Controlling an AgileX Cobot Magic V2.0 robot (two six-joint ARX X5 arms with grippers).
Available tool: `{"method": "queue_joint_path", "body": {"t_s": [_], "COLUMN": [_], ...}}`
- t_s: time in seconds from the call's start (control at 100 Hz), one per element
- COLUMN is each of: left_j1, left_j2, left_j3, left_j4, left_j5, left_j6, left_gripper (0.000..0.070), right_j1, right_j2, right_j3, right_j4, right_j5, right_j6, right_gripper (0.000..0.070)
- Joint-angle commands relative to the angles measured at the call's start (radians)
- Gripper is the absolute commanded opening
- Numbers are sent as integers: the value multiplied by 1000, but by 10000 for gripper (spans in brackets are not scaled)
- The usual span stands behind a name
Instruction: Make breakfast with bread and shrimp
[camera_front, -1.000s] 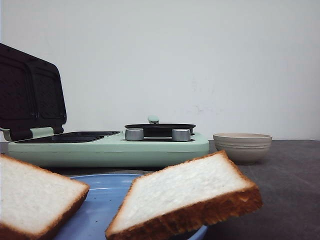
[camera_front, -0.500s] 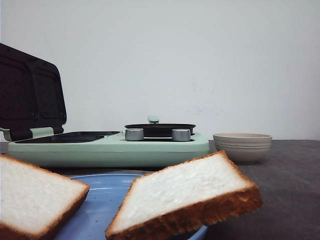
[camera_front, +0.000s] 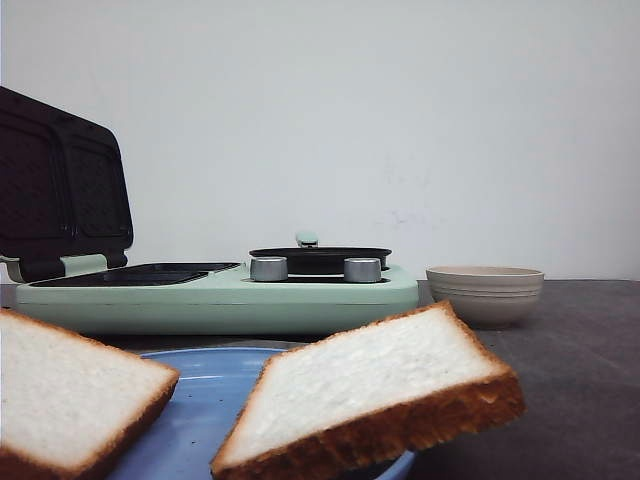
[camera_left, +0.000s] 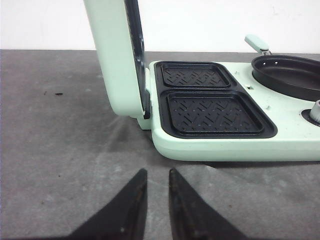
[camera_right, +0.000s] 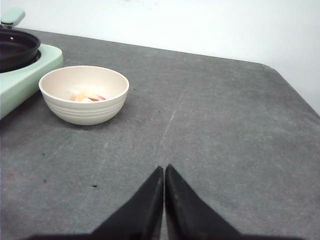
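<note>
Left gripper (camera_left: 156, 175) slightly parted, empty; right gripper (camera_right: 164, 171) closed, empty.

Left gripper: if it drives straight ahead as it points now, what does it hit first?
Likely the mint-green sandwich maker: the left gripper points over bare grey table at the base's front edge below the nearer grill plate. Depth is unclear.

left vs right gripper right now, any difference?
The left gripper shows a narrow gap between its fingertips; the right gripper has them pressed together. The left points at the open green sandwich maker; the right points at bare table beside the bowl. Both hold nothing.
</note>
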Motion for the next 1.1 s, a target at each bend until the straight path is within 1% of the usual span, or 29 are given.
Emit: {"method": "queue_joint_path", "body": {"t_s": [0.0,0.15,0.25,0.34,0.42,0.57,0.65,0.74,0.81,0.88,0.98,1.09], "left_j1": [1,1,1,1,1,1,1,1,1,1,1,1], "left_j2": [-1,-1,-1,7,39,181,296,436,534,613,684,709], "left_j3": [-15,-12,9,56,121,276,374,492,577,645,710,726], "left_j4": [-2,-2,-11,-47,-96,-138,-157,-202,-246,-290,-346,-383], "left_j5": [0,-2,-2,-2,-2,9,37,80,120,143,176,191], "left_j6": [-71,-169,-239,-293,-330,-348,-340,-304,-271,-266,-266,-267], "left_gripper": [0,1,4,6,6,6,6,5,4,4,4,4], "right_j1": [-2,-2,-2,-1,-2,-2,-2,-2,-2,-2,-1,-1], "right_j2": [-2,-2,-2,0,18,139,248,393,508,612,717,775], "right_j3": [-4,-4,2,45,105,231,297,377,439,492,539,554], "right_j4": [11,7,4,-45,-100,-174,-206,-257,-307,-350,-351,-358], "right_j5": [0,0,-3,-1,0,0,-16,-90,-185,-265,-314,-335], "right_j6": [66,201,274,334,365,419,457,478,480,478,472,472], "right_gripper": [0,0,0,0,0,0,0,0,0,0,0,0]}}
